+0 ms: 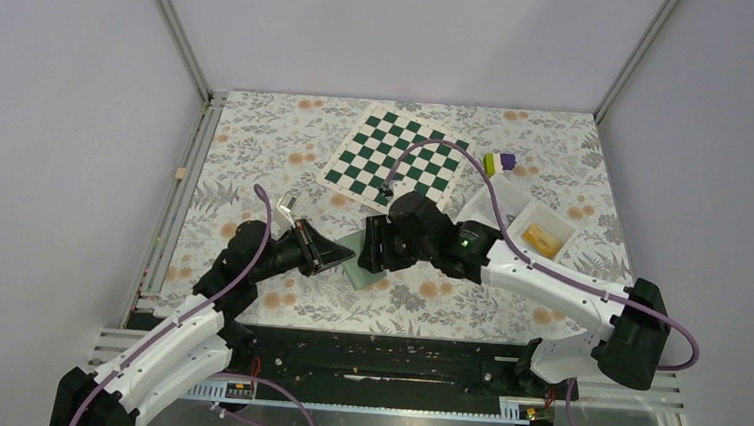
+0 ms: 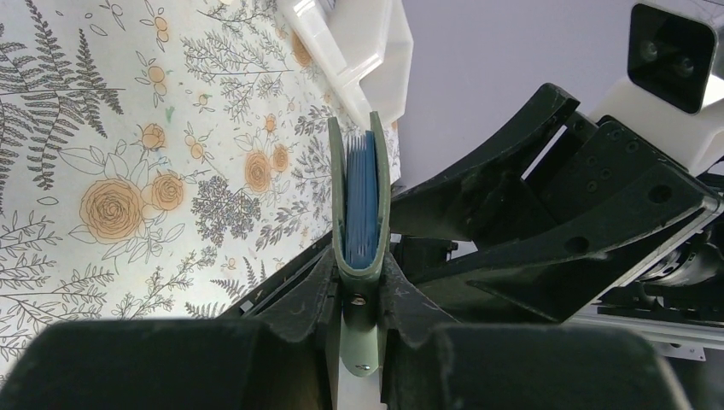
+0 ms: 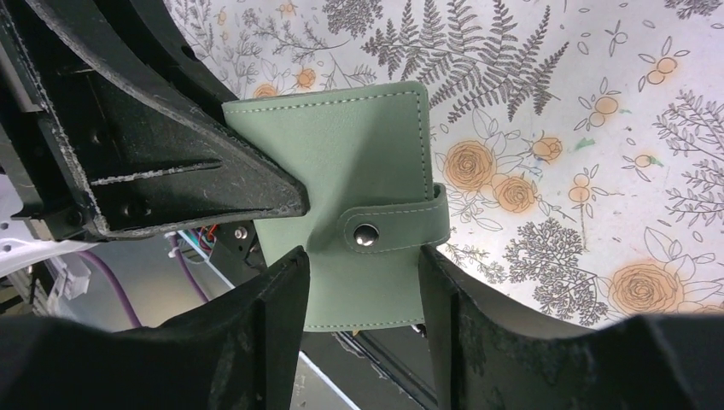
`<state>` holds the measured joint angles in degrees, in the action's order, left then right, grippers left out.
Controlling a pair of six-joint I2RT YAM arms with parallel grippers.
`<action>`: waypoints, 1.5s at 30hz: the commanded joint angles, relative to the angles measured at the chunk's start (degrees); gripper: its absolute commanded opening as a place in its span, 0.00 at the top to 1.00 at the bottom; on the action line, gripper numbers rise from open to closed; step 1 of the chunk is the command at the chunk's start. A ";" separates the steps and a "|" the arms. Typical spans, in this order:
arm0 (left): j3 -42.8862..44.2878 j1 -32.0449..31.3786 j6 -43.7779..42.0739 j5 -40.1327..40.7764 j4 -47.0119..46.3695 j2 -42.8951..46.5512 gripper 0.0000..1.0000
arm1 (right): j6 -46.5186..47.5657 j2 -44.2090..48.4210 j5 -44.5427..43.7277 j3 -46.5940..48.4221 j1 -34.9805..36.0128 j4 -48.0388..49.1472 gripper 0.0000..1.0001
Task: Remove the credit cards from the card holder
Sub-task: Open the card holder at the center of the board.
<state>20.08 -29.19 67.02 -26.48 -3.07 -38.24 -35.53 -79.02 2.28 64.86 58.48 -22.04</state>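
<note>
**Card holder still snapped shut, pinched on edge between the two arms**

The card holder (image 3: 341, 171) is held up above the middle of the table, toward the near edge, turned up on its edge rather than lying flat. Its teal-green outside faces the right wrist camera. The strap is wrapped round the open edge and the snap is fastened. From the left wrist camera it is seen edge-on, with blue leaves packed between the two green covers. I can't make out any cards among them.

The left gripper (image 2: 359, 290) is clamped on the holder at the spine end, one finger pressed to each cover. The right gripper (image 3: 363, 273) faces the strap side with its fingers spread apart. One finger is on either side of the snap tab and nothing is squeezed between them. I can't tell whether the tips touch the cover.

Off to the right stands a white tray (image 1: 528, 216), and an orange-yellow credit card (image 1: 543, 241) lies inside it, well apart from the holder. Behind the grippers a green-and-white chequered mat (image 1: 392, 154) lies askew on the floral table (image 1: 257, 145). A small purple-and-yellow-green block (image 1: 500, 162) sits just beside the mat's right corner.
</note>
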 commanded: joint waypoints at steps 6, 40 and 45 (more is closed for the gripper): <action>0.89 -1.26 3.63 -1.47 -6.78 1.80 1.00 | 2.45 -1.24 -7.97 3.98 2.36 -0.81 0.47; 4.16 -2.32 -2.72 2.61 5.06 0.71 1.00 | 6.81 1.46 -18.10 2.81 3.88 -0.25 1.00; 5.29 -2.36 -4.94 3.09 8.49 -1.26 1.00 | 6.39 3.54 -17.84 0.36 3.86 2.27 1.00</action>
<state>22.09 -31.18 64.55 -23.44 3.42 -38.39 -30.17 -78.67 -12.40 66.26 62.50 -23.40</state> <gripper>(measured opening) 0.145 0.018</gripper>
